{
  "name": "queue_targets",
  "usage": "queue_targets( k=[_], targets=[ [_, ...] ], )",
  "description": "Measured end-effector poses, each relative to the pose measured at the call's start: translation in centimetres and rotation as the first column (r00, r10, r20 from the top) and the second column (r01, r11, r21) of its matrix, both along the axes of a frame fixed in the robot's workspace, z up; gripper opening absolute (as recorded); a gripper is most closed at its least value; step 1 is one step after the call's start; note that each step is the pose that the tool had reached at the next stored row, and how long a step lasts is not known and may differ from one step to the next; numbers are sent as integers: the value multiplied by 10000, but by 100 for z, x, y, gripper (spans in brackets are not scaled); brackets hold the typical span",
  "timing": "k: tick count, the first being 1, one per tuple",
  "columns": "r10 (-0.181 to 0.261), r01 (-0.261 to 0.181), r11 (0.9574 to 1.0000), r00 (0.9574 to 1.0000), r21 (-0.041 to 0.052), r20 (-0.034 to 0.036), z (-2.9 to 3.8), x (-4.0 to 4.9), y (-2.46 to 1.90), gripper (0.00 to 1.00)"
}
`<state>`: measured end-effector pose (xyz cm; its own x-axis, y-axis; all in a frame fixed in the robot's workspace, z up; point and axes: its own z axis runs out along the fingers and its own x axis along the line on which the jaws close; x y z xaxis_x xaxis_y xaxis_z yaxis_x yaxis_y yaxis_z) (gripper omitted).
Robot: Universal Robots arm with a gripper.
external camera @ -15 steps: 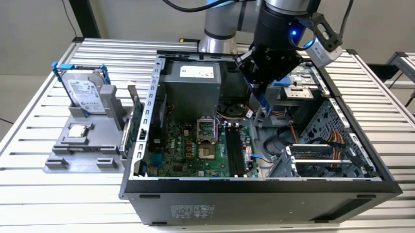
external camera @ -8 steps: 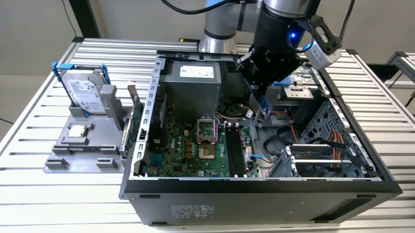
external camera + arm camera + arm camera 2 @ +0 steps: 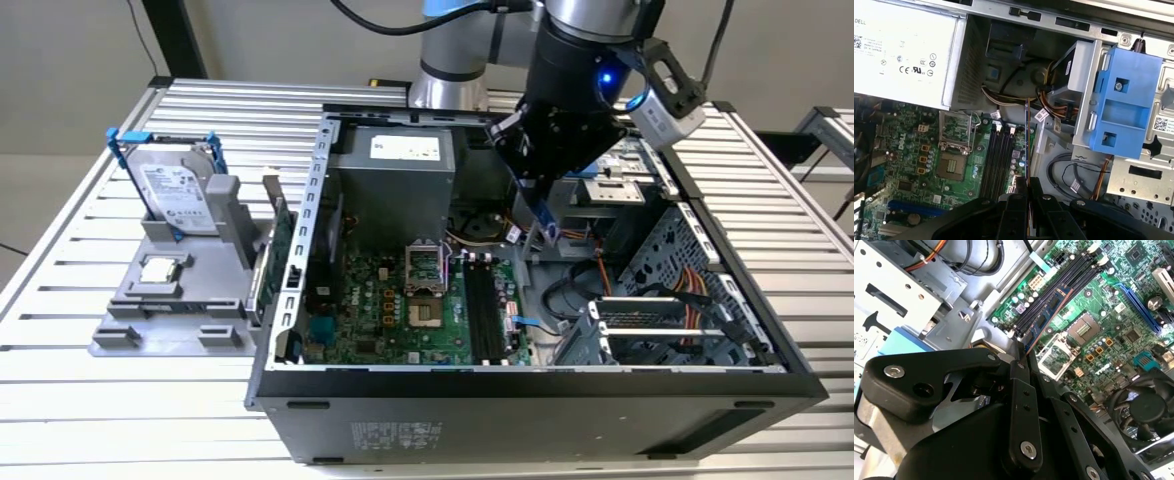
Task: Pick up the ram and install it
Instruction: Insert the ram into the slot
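My gripper [image 3: 539,212] is shut on the ram [image 3: 546,234], a slim blue stick with black chips that hangs on edge below the fingers. It hovers inside the open computer case [image 3: 534,385], above the motherboard [image 3: 387,320]. In the exterior view it is slightly right of the far end of the black memory slots [image 3: 483,312]. The second wrist view shows the ram [image 3: 1050,315] reaching out from the gripper [image 3: 1021,361] towards the slots [image 3: 1061,282]. In the first wrist view the ram [image 3: 1027,135] appears as a thin line beside the slots [image 3: 996,160], ahead of the gripper [image 3: 1027,183].
A silver hard drive in a blue frame [image 3: 174,188] and a small square processor chip [image 3: 160,268] sit on a grey holder [image 3: 174,330] on the exterior view's left. Inside the case are the power supply [image 3: 400,150], the processor socket [image 3: 424,270], cables [image 3: 627,265] and a drive cage [image 3: 667,325].
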<state>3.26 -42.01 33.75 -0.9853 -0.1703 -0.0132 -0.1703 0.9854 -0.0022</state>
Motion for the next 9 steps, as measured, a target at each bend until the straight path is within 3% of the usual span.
queue_targets(
  k=[9],
  targets=[
    [-16,16,10000,10000,1,0,-15,12,-4,0]
  ],
)
